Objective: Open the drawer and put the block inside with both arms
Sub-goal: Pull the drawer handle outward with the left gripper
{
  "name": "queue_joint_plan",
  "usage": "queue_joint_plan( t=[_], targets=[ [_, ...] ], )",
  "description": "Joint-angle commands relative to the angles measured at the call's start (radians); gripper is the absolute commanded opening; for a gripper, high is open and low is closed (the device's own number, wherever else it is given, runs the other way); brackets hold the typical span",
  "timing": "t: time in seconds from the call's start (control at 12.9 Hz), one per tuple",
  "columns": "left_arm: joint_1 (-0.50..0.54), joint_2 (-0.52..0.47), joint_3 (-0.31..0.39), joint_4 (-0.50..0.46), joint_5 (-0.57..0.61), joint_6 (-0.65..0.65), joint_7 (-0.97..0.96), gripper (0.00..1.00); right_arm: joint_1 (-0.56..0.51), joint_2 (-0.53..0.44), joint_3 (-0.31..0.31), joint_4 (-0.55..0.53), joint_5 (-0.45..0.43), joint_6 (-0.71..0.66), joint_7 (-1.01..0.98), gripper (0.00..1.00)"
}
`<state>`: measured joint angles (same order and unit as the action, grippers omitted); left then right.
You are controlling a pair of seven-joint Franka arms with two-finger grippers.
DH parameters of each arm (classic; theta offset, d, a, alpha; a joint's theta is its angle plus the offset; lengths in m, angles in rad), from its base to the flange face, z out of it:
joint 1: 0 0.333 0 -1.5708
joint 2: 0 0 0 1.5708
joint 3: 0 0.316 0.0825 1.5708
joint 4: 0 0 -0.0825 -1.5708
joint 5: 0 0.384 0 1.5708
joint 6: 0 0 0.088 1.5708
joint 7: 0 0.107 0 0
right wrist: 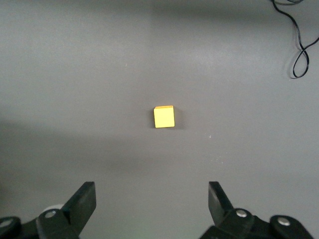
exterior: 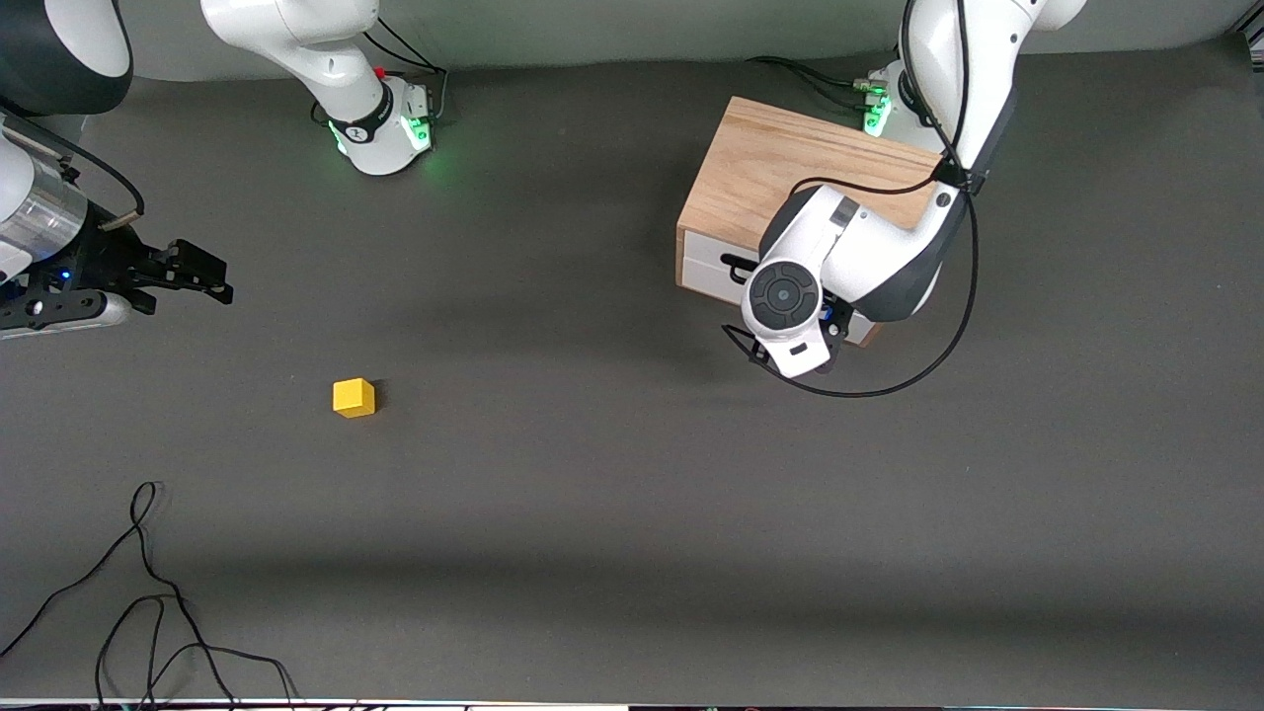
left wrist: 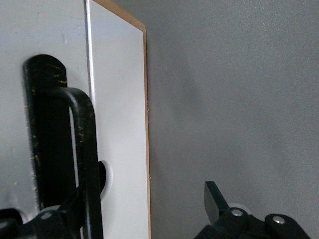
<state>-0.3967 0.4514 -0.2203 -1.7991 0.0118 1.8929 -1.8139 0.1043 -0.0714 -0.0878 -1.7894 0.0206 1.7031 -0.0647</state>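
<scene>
- Drawer [exterior: 716,265] shut; handle [left wrist: 82,149] to be squarely straddled by left hand [left wrist: 144,214], fingers spread, empty, before pulling.
- Right hand [right wrist: 149,204] wide open, empty, over table [exterior: 592,513] near block [exterior: 354,397].

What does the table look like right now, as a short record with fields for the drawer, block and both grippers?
drawer: shut, in the wooden cabinet
handle: black bar, one finger of the left gripper on each side of it
block: yellow cube on the table, toward the right arm's end
left gripper: open, at the drawer front
right gripper: open, empty, up over the table, the block in its view
</scene>
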Motion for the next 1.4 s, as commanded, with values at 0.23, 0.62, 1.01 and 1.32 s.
queue_joint_plan(
  t=[0.23,0.62,1.01,1.32],
  targets=[
    [-0.007,0.009,0.01,0.035,0.031,0.015,-0.004,1.0,0.006,-0.008,-0.013,0.001,-0.01,-0.005,-0.007,1.0],
    [-0.005,0.073,0.015,0.13,0.031,0.026,-0.002,1.0,0.006,-0.016,-0.01,0.001,-0.01,-0.013,-0.003,1.0],
    [-0.007,0.093,0.015,0.152,0.033,0.072,0.004,1.0,0.003,-0.011,-0.01,-0.001,-0.01,-0.011,-0.003,1.0],
    [-0.005,0.142,0.015,0.222,0.051,0.089,0.004,1.0,0.0,0.001,-0.01,0.007,-0.01,0.004,-0.003,1.0]
  ],
)
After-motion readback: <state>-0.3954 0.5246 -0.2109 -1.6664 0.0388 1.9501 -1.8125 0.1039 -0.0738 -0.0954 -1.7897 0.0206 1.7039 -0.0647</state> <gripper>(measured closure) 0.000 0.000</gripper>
